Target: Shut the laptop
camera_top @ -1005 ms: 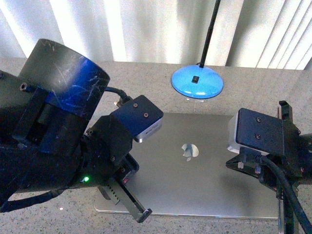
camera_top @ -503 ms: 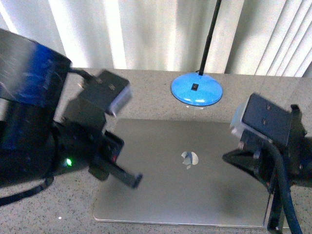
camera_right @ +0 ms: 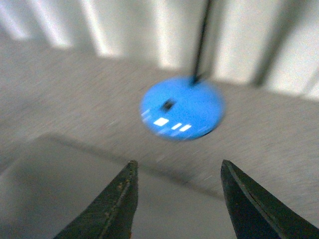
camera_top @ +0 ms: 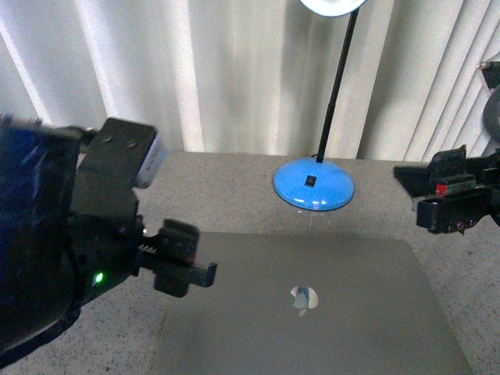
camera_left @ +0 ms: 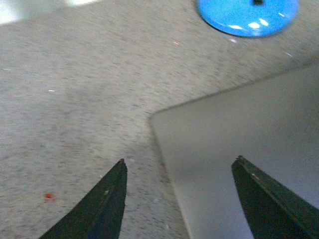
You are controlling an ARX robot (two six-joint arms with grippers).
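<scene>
The laptop (camera_top: 312,312) lies shut and flat on the speckled table, its silver-grey lid up with the shiny apple logo (camera_top: 304,298) in the middle. My left gripper (camera_top: 183,266) hangs open above the lid's left side, nothing between its fingers. In the left wrist view the left gripper (camera_left: 179,162) straddles a corner of the laptop (camera_left: 239,144). My right gripper (camera_top: 426,195) is raised at the right, open and empty, clear of the lid. The right wrist view shows the right gripper (camera_right: 177,164) above the laptop (camera_right: 65,184) rear edge.
A desk lamp with a round blue base (camera_top: 313,187) and a thin black pole (camera_top: 337,78) stands just behind the laptop. The blue base (camera_right: 182,109) also shows ahead of the right fingers. White pleated curtains (camera_top: 234,70) close off the back of the grey speckled table (camera_top: 226,187).
Both arms have lifted up and away from the closed lid, the left toward the left, the right up to the far right. The view has risen, showing more curtain and lamp.
</scene>
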